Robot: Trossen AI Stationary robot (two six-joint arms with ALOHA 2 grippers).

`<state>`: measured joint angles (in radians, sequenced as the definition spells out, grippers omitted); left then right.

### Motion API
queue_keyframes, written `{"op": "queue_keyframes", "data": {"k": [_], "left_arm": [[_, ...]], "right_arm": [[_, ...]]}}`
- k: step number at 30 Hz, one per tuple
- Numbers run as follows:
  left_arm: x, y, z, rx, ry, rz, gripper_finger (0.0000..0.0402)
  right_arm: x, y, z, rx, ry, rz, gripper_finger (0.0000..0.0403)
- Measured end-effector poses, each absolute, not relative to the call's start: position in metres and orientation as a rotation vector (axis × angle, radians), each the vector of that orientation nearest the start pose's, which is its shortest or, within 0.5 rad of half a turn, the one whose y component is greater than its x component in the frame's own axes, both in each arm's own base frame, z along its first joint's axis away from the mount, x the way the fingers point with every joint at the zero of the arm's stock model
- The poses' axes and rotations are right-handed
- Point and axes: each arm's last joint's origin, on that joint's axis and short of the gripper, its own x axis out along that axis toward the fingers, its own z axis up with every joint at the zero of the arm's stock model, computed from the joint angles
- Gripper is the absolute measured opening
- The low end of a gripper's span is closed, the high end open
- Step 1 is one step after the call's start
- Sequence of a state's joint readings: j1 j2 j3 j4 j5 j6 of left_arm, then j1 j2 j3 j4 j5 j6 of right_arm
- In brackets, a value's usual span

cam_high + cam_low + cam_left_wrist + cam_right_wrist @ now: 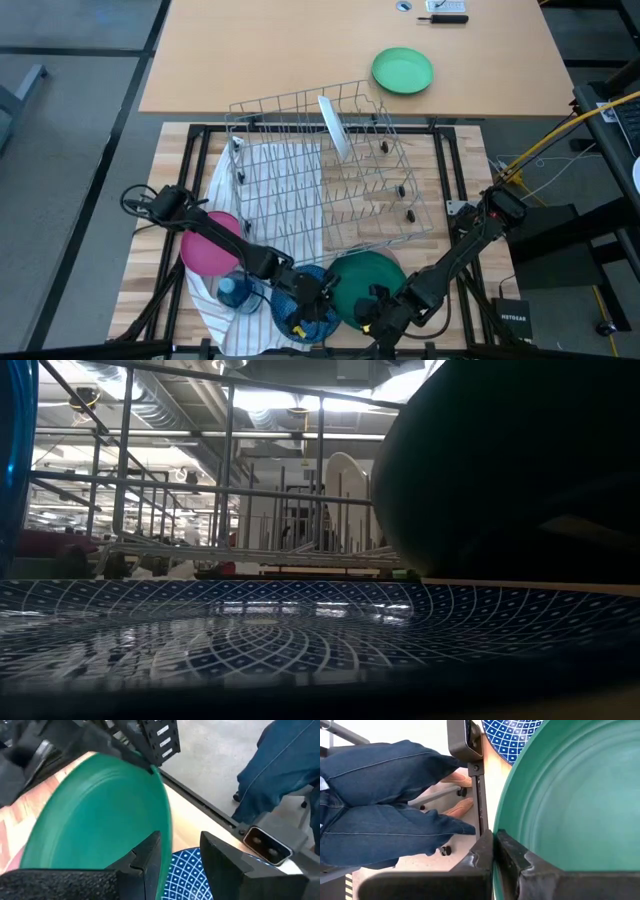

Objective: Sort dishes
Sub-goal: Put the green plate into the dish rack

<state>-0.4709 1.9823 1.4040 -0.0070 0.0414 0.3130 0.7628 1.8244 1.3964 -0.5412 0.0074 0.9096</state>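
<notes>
A dark green plate (365, 280) sits at the table's near edge, overlapping a speckled blue plate (305, 300) to its left. My right gripper (372, 318) is shut on the green plate. My left gripper (303, 322) is open over the blue plate (187, 870), with one finger close beside the green plate's rim (167, 830). In the low view the green plate's dark back (510, 470) rises above the flat blue plate (300, 630). A magenta plate (207, 250) lies at the near left under my left arm. My right gripper pinches the green plate's rim (496, 822) between its two fingers, one on the green face and one on the back. It comes at the rim part nearest the table's near edge. The plate is tilted, its back raised over the blue plate. My left gripper: I cannot tell whether its finger (150, 855) touches the green plate's rim.
A wire dish rack (320, 170) stands mid-table on a striped cloth (255, 175), with a white plate (335, 125) upright in it. A small blue see-through container (235, 292) sits beside the magenta plate. A vivid green plate (402, 71) lies on the far table. A person's jeans-clad legs (385, 810) show beyond the near edge.
</notes>
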Motion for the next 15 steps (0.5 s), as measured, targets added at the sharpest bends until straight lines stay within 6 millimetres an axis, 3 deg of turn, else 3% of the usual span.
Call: {"op": "queue_keyframes", "data": {"k": [15], "left_arm": [[0.3980, -0.1955, 0.2081, 0.418, 0.504, -0.601, 0.0125]], "right_arm": [[0.2858, 0.2659, 0.2333, 0.455, 1.115, 0.219, 0.0014]]}}
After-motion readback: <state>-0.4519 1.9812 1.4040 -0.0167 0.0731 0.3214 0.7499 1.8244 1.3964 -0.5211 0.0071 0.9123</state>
